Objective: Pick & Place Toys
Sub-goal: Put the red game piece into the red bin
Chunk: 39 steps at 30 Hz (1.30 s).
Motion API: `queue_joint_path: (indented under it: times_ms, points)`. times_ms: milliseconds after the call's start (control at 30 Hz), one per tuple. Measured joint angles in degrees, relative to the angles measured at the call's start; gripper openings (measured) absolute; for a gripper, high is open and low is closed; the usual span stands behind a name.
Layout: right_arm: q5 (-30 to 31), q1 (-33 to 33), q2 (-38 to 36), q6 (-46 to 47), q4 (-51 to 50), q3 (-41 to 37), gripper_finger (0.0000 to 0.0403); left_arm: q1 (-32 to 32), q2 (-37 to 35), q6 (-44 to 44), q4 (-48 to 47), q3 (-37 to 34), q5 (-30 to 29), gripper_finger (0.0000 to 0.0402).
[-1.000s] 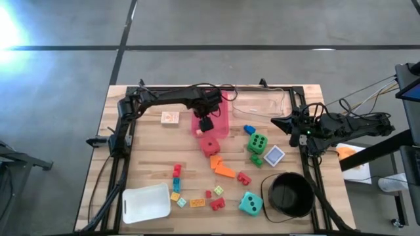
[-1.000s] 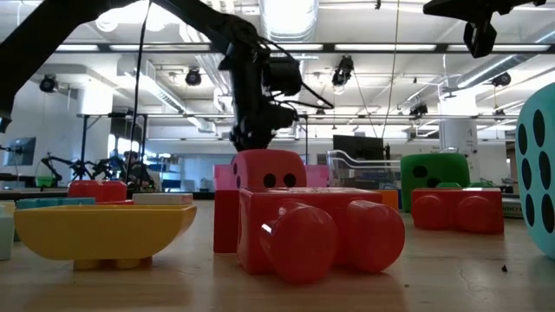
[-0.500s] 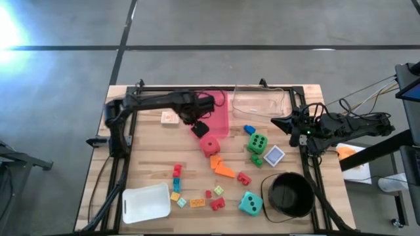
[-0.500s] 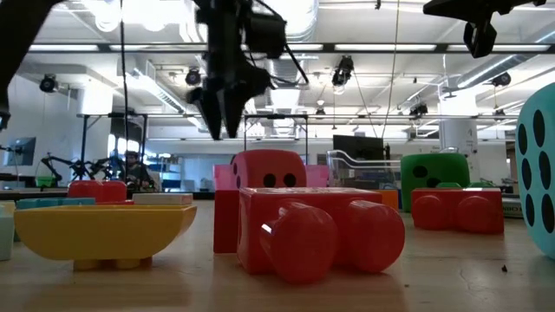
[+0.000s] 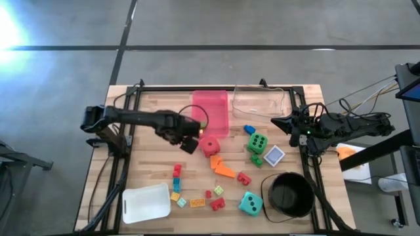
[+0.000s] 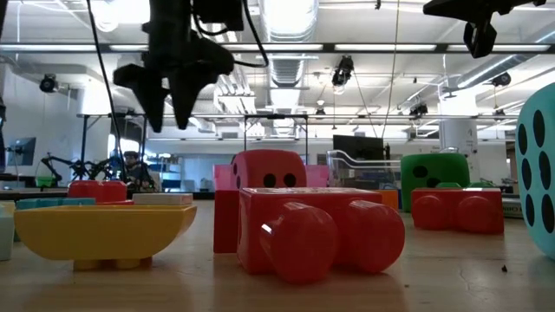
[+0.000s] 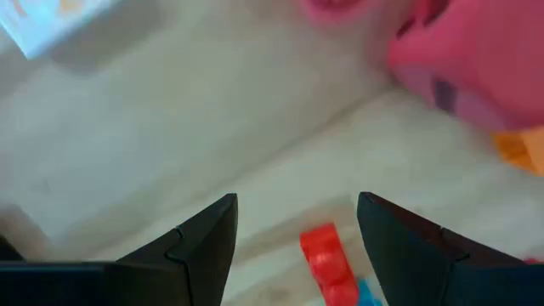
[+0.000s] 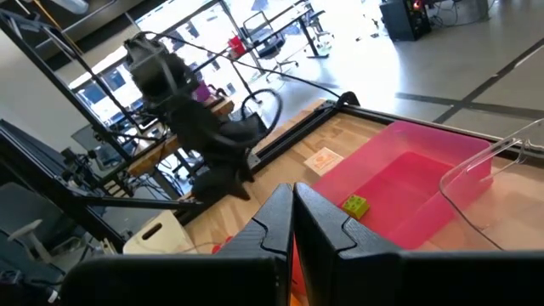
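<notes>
Left gripper (image 5: 190,145), jaws open and empty, should descend squarely over the red brick (image 7: 327,255); right gripper (image 5: 278,122) waits closed at frame right.

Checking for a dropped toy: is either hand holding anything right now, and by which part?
Nothing is held. The left hand is open and empty above the table; the right hand is shut on nothing.

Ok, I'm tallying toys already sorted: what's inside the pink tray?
The right wrist view shows one small yellow-green brick lying in the pink tray. The right claw hides the tray's near corner.
</notes>
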Motion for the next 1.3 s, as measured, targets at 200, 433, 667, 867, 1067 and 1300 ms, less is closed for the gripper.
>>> queue_joint_path:
  times_ms: [200, 433, 667, 867, 1067, 1300]
  points:
    - [0.0, 0.0, 0.02, 0.0, -0.01, 0.0, 0.0009, -6.28, 0.0, -5.01, 1.56, -2.08, 0.03, 0.0246]
    - [0.0, 0.0, 0.02, 0.0, -0.01, 0.0, 0.0009, -13.82, 0.0, -12.82, 4.84, -5.46, 0.46, 0.0246]
    - [0.0, -0.01, -0.02, 0.0, -0.01, 0.0, 0.0009, -18.57, 0.0, -18.65, 7.97, -7.71, 0.9, 0.0245]
    - [0.0, -0.01, -0.02, 0.0, -0.01, 0.0, 0.0009, -19.16, 0.0, -21.51, 13.85, -10.87, 2.34, 0.0245]
    - [0.0, -0.01, -0.02, 0.0, -0.01, 0.0, 0.0009, -19.1, 0.0, -23.3, 15.37, -14.49, 3.48, 0.0245]
    - [-0.01, -0.02, -0.02, 0.0, -0.01, 0.0, 0.0009, -18.9, 0.0, -23.74, 20.29, -18.01, 4.96, 0.0245]
